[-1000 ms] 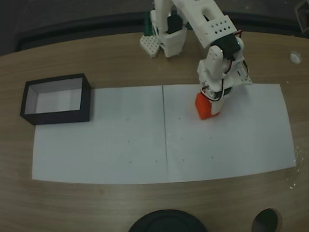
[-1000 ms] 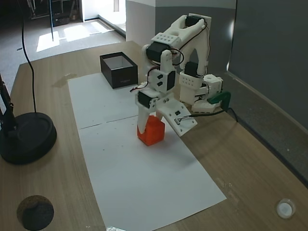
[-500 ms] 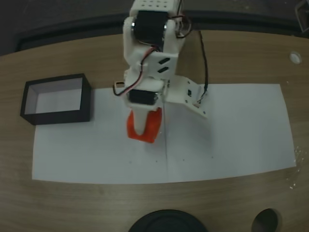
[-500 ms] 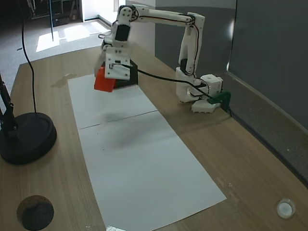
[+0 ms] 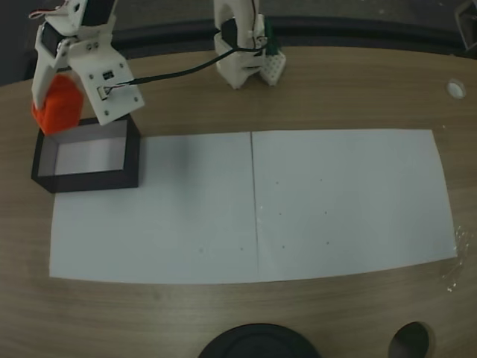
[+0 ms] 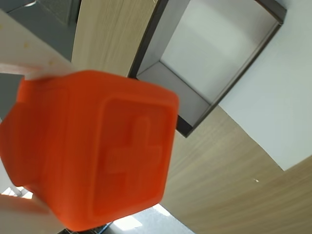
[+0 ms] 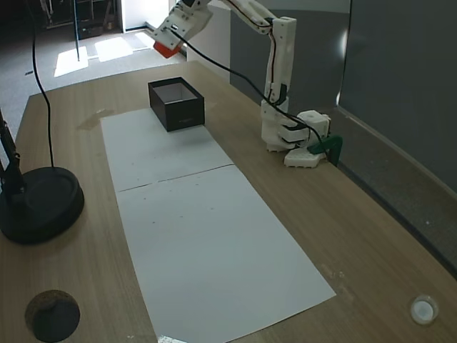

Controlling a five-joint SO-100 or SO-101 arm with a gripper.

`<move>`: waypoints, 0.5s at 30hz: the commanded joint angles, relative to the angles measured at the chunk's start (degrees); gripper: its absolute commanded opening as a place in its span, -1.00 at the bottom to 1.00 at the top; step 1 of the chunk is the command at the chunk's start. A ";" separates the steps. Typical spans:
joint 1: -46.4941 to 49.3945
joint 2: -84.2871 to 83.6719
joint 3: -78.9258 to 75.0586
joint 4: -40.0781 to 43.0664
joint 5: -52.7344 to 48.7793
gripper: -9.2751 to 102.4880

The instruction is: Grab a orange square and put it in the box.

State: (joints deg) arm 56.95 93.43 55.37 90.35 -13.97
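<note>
Now gripper (image 5: 56,101) clamps orange square (image 5: 57,106) high above box (image 5: 88,154), near far-wall edge; early release risks bounce outside.

One fixed camera looked steeply down on the tabletop (image 5: 298,313) from opposite the arm's base. Another watched obliquely from one end, farther off. Both shared the box (image 5: 87,154) (image 7: 177,103). The wrist camera looked down on it from close.
</note>
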 commanded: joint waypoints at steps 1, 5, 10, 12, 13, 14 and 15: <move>1.76 -2.29 -3.43 -1.14 -0.18 -0.58; 3.25 -9.76 -3.78 -1.14 0.00 -0.58; 3.43 -17.67 -3.78 -1.14 0.00 -0.58; 3.43 -20.04 -3.78 -1.14 0.09 -0.58; 3.43 -21.01 -3.78 -1.14 0.09 -0.58; 3.43 -21.80 -3.78 -1.14 0.09 -0.58; 3.43 -22.50 -3.78 -1.14 0.09 -0.58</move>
State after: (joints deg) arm 59.94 69.96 55.11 90.09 -13.97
